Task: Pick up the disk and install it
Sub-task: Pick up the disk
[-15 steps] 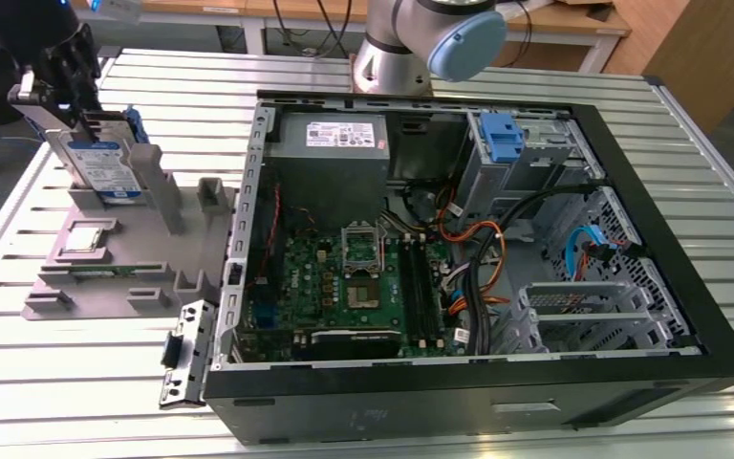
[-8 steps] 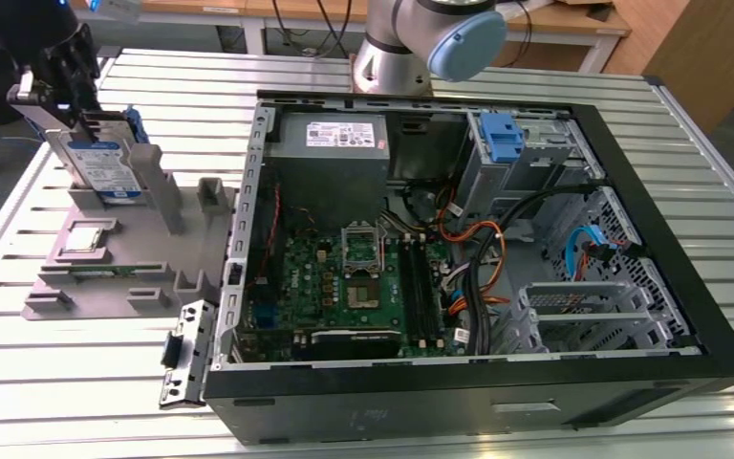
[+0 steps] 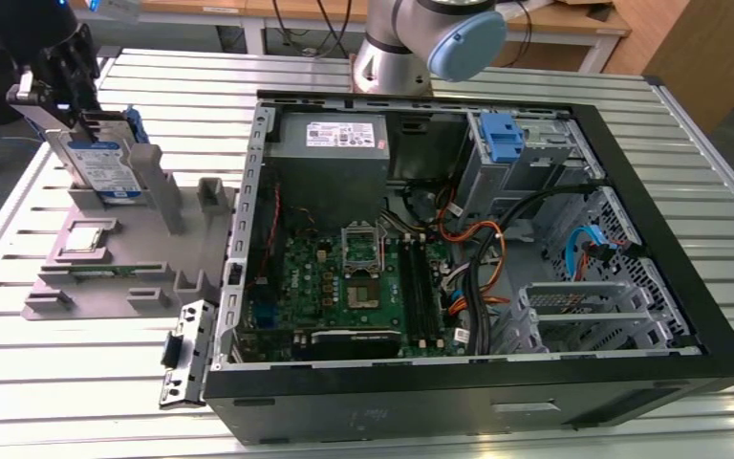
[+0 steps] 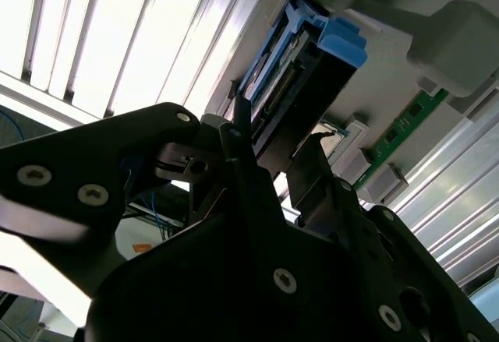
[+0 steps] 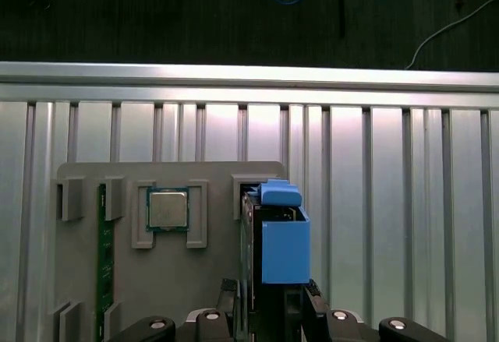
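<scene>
The disk point(image 3: 102, 167) stands on edge in a slot of the grey holder tray point(image 3: 125, 273), at the exterior view's left. It is silver with a white-and-blue label and blue rails. My gripper point(image 3: 91, 124) comes down on it from above, one finger on each flat side, shut on its upper part. Both wrist views show the disk point(image 5: 281, 241) point(image 4: 300, 69) between my fingertips, with the gripper point(image 5: 269, 294) point(image 4: 274, 135) pressed against its sides. The disk's lower edge sits at the tray's slot; whether it is lifted clear I cannot tell.
The open computer case point(image 3: 673, 239) lies at the exterior view's right, with a grey power supply point(image 3: 332, 143) and a drive bay holding a blue bracket point(image 3: 501, 139). The tray also carries a processor chip point(image 5: 168, 208) and a memory stick point(image 5: 102, 264). The arm's base point(image 3: 405, 48) stands behind the case.
</scene>
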Motion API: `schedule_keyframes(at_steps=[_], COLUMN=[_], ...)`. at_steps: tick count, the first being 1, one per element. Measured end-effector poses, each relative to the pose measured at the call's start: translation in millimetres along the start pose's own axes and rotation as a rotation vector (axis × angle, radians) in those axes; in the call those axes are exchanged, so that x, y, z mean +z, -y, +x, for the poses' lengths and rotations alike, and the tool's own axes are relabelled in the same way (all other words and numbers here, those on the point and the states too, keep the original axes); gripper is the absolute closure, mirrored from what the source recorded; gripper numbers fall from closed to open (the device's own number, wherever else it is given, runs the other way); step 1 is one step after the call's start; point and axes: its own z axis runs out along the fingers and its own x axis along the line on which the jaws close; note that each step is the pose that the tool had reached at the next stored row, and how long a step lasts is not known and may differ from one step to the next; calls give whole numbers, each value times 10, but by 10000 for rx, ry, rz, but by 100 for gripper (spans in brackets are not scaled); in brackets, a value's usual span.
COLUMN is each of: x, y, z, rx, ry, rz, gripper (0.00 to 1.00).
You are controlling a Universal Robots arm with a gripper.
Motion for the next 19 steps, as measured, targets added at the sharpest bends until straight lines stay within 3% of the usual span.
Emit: schedule_keyframes(at_steps=[3,4,6,19], x=[0,0,0,0], y=[-1,-1,-2,-5], z=[0,0,0,0], rx=[0,-1,0,-1], ry=[0,-1,-1,0], rz=[0,-1,-1,0], gripper=[56,63,65,65])
